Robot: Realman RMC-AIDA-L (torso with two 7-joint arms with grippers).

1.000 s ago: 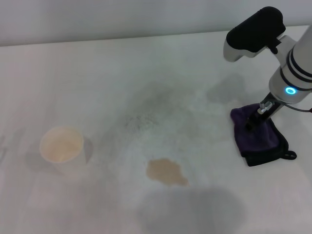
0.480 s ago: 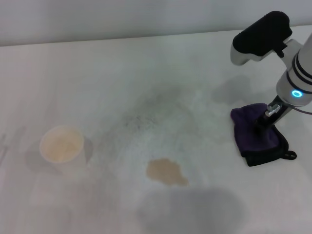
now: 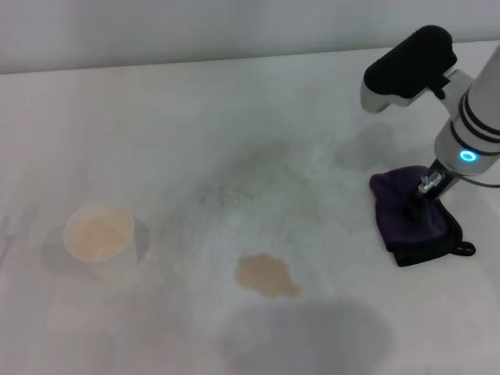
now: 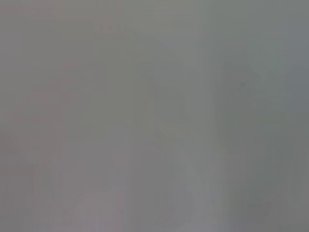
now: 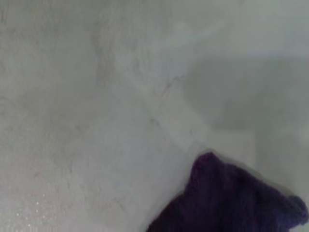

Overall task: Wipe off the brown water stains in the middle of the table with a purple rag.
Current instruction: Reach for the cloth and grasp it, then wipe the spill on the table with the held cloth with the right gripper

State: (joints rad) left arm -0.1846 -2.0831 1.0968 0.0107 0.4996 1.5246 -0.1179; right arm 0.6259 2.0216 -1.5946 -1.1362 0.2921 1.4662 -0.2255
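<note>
The purple rag (image 3: pixel 393 205) lies folded on the right side of the white table (image 3: pixel 195 109), its black edging and loop toward the front. It also shows in the right wrist view (image 5: pixel 227 203). My right gripper (image 3: pixel 414 205) points down into the top of the rag and touches it. The brown water stains (image 3: pixel 267 275) form one small tan blotch near the middle front of the table, well left of the rag. The left arm is out of view, and its wrist view shows only plain grey.
A white paper cup (image 3: pixel 98 232) holding tan liquid stands at the left of the table. Faint grey smudges (image 3: pixel 242 180) spread over the tabletop between the stain and the back edge. The table's far edge meets a wall behind.
My right arm swung slightly right, then back left, and the gripper tip now sits a little lower on the rag. The rag, the stain and the cup have not moved.
</note>
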